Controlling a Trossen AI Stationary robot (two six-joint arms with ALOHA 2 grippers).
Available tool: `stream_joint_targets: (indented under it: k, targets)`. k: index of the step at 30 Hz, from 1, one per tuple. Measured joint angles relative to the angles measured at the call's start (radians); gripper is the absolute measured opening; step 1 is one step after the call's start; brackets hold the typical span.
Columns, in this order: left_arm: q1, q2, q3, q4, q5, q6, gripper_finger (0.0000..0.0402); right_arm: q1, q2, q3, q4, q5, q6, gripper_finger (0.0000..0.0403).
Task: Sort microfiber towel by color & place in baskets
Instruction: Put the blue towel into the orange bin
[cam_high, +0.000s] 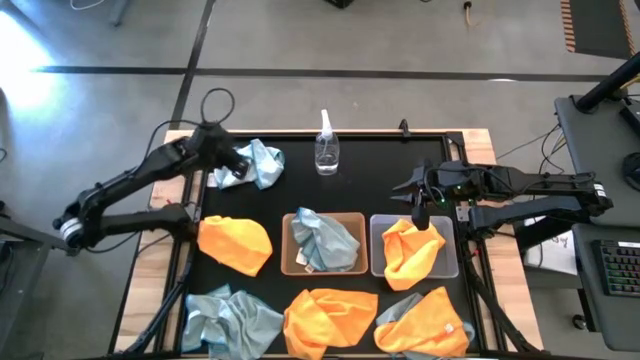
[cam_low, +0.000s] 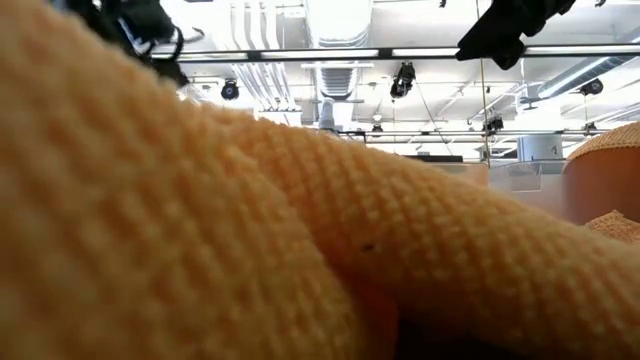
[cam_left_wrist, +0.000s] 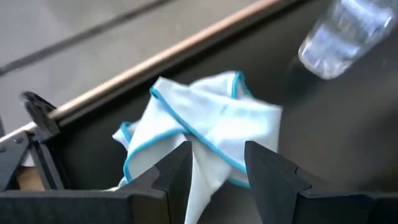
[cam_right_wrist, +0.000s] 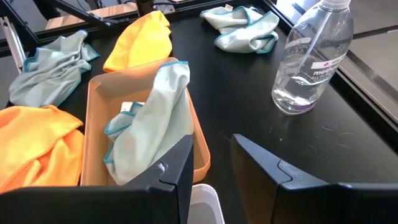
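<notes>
A pale blue-grey microfiber towel (cam_high: 262, 160) lies crumpled at the table's far left. My left gripper (cam_high: 232, 168) is open at its left edge, and the towel (cam_left_wrist: 211, 112) lies below and beyond the fingers (cam_left_wrist: 214, 155). The tan basket (cam_high: 286, 245) holds a blue-grey towel (cam_high: 325, 243). The translucent grey basket (cam_high: 450, 262) holds an orange towel (cam_high: 410, 250). My right gripper (cam_high: 420, 210) hangs open and empty over the grey basket's far edge (cam_right_wrist: 211, 162). Loose on the table are orange towels (cam_high: 235, 243) (cam_high: 330, 318) and a blue-grey towel (cam_high: 230, 318). My left gripper has nothing between its open fingers, and the cloth touches neither finger (cam_left_wrist: 177, 171). The fingers slant down at it from the table's left. The towel rests on the table. It is not pinched.
A clear spray bottle (cam_high: 325, 150) stands at the far edge's middle, just right of the left gripper's towel. An orange towel over a blue-grey one (cam_high: 425, 322) lies near right. An orange towel (cam_low: 300, 230) right in front of the low camera blocks most of that view.
</notes>
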Motion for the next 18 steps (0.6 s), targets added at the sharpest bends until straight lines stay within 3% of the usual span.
stream_joint_targets:
  k: [18]
  targets:
    - [0.0,0.358,0.001,0.054,0.0,0.041,0.0132,0.0,0.0,0.0,-0.014,-0.002,0.0,0.0102]
